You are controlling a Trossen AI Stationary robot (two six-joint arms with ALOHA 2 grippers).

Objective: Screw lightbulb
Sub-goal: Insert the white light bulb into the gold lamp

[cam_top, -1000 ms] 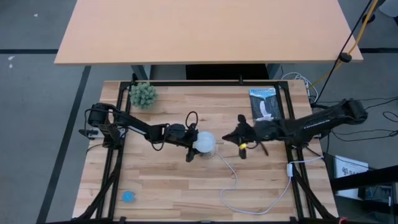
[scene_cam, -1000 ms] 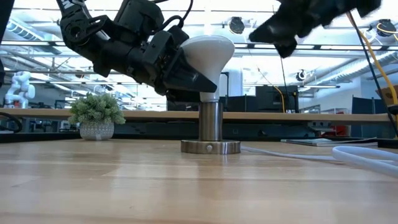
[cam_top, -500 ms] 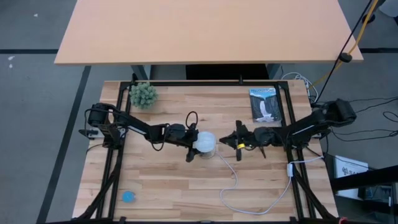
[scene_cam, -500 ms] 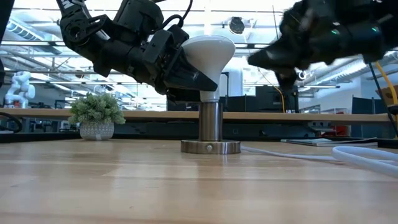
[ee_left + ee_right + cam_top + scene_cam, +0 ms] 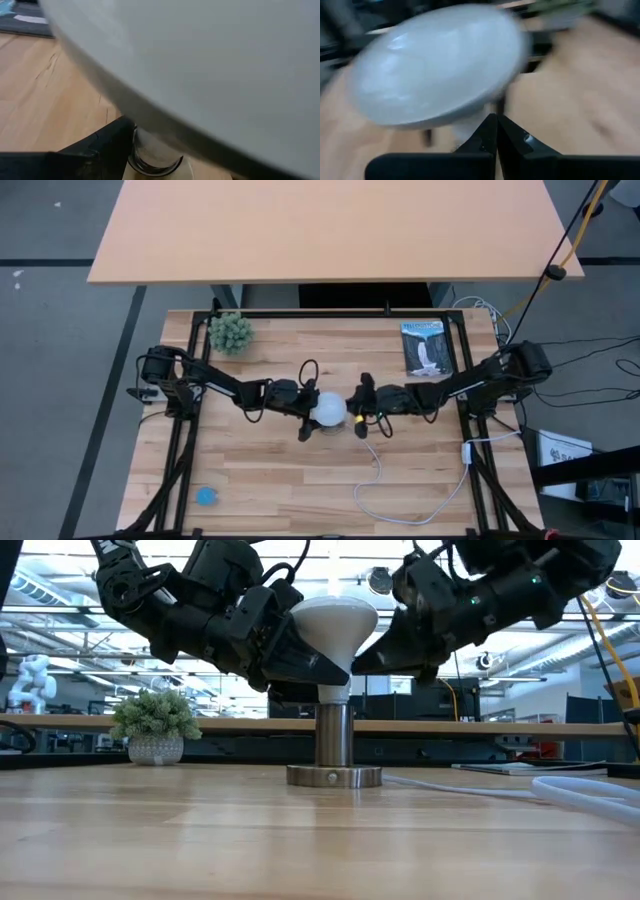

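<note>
The white lightbulb [image 5: 329, 409] stands upright with its base in the silvery socket [image 5: 334, 736], whose disc base [image 5: 334, 777] rests on the table. My left gripper [image 5: 311, 412] reaches in from the table's left and has its fingers around the bulb. My right gripper [image 5: 353, 413] is shut. It reaches in from the table's right, its tips close beside the bulb's taper below the globe [image 5: 440, 65]. The socket's white cord [image 5: 379, 470] trails toward the near right. My left gripper pinches the bulb's taper [image 5: 322, 658], below the globe, between its two fingers [image 5: 102, 150]. It comes slanting down from the table's left. The bulb [image 5: 210, 65] stands upright in the socket. My right gripper [image 5: 495, 119] has its shut tips at the bulb's taper; I cannot tell whether they touch.
A small potted plant [image 5: 231, 332] stands at the far left and a booklet [image 5: 422, 347] lies at the far right. A small blue object [image 5: 206, 496] lies near the front left corner. The cord [image 5: 560, 790] lies across the near right of the table.
My right gripper has moved toward the table's left and come down, from well clear of the bulb to right beside its taper. The bulb stays upright in the socket.
</note>
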